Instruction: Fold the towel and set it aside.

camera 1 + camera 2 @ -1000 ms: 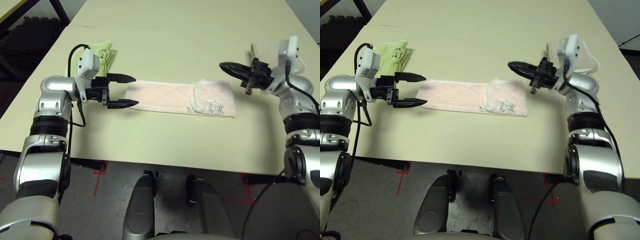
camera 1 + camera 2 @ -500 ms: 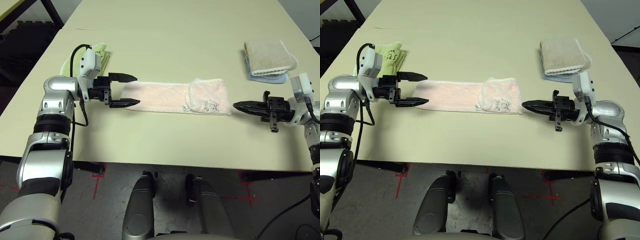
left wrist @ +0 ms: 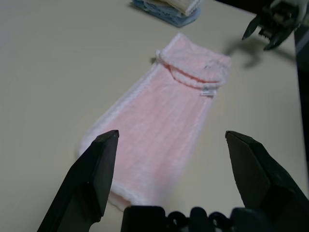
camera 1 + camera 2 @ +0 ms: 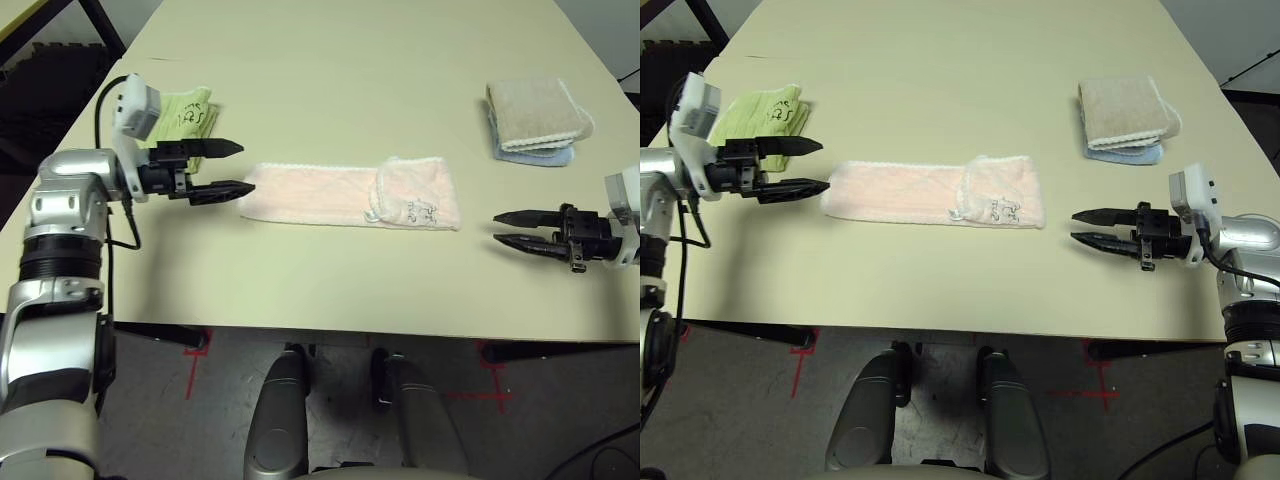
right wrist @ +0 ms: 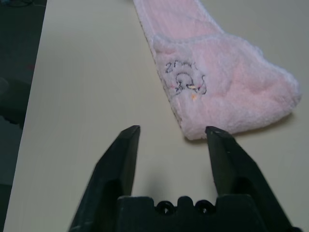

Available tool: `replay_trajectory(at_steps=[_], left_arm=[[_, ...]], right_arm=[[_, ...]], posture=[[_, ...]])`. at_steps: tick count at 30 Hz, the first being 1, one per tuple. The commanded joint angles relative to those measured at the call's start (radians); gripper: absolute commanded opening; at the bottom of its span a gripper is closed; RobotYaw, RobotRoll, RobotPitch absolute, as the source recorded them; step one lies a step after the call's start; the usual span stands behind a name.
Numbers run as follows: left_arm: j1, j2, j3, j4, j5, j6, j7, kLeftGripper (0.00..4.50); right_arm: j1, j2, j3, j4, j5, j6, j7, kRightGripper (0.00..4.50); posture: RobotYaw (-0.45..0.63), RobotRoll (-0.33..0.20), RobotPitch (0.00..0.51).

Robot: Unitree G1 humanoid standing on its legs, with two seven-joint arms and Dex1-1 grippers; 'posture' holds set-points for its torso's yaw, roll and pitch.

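Towel [image 4: 350, 195] lies mid-table as a strip, left hand [image 4: 235, 167] and right hand [image 4: 505, 228] empty near its ends.

Pale pink towel [image 4: 350, 195]: soft terry cloth, fuzzy nap, matt, with a whitish stitched hem. Light green towel [image 4: 180, 113] and beige towel [image 4: 536, 112] on a blue one [image 4: 535, 153]: likewise looped, matt cloth. Table [image 4: 330, 60]: smooth cream top, faint sheen. Gripper fingers [image 3: 94, 181]: black, hard, smooth plastic by the look, slightly glossy. Forearms [image 4: 62, 200]: silvery, satin-glossy shells.
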Motion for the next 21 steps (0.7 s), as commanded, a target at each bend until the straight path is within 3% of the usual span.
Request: replay_trajectory(at_steps=[1,10,21], left_arm=[[-0.026,0.04,-0.021,-0.015,-0.038,0.368,0.103,4.5],[-0.07,0.002,-0.028,0.063,-0.059,0.719,0.278,4.5],[-0.076,-0.033,-0.06,0.104,-0.076,0.778,0.339,4.5]], right_arm=[[0.02,0.011,0.014,-0.042,0.004,0.029,-0.01,4.33],[0.039,0.026,0.008,-0.094,0.012,0.068,-0.035,4.42],[0.088,0.021,0.004,-0.151,0.018,0.081,-0.052,4.42]], posture=[[0.11,0.0,0.216],[0.11,0.0,0.217],[0.1,0.0,0.22]])
